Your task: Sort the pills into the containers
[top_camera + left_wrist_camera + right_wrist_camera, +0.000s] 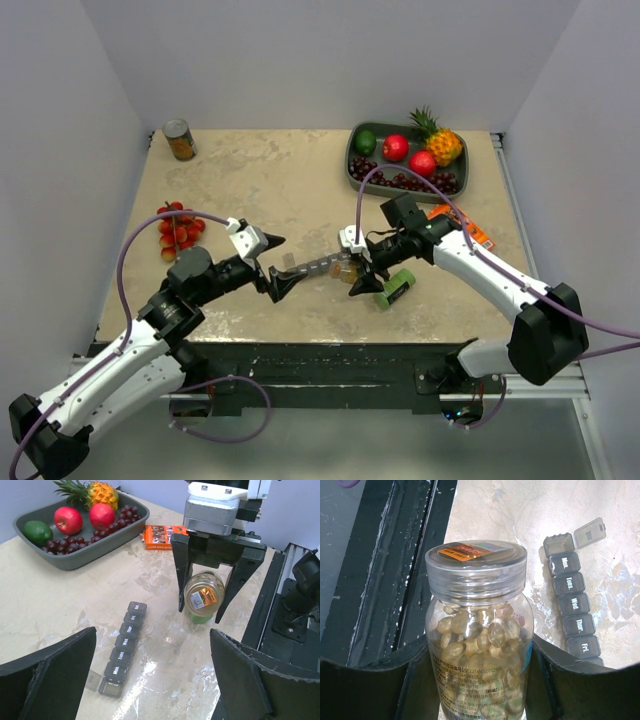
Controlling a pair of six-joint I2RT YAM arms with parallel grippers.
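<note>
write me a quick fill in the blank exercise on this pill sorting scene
1. The right gripper is shut on a clear ____ full of pills.
2. On the grey pill organizer, the one open compartment sits next to the one marked ____.
3. The left gripper is ____ and holds nothing.
Missing words: bottle; Mon.; open

You'll see the tabletop [60, 605] has a pale, marble-patterned surface, smooth and glossy enough to throw glare beside the containers [125, 645], which are smoky translucent plastic with a slight sheen. The bottle [476, 572] is clear glossy plastic with a ridged clear lid and printed paper labels. The pills [485, 632] inside look smooth, translucent amber, and your right tool [201, 614] is matt black.
</note>
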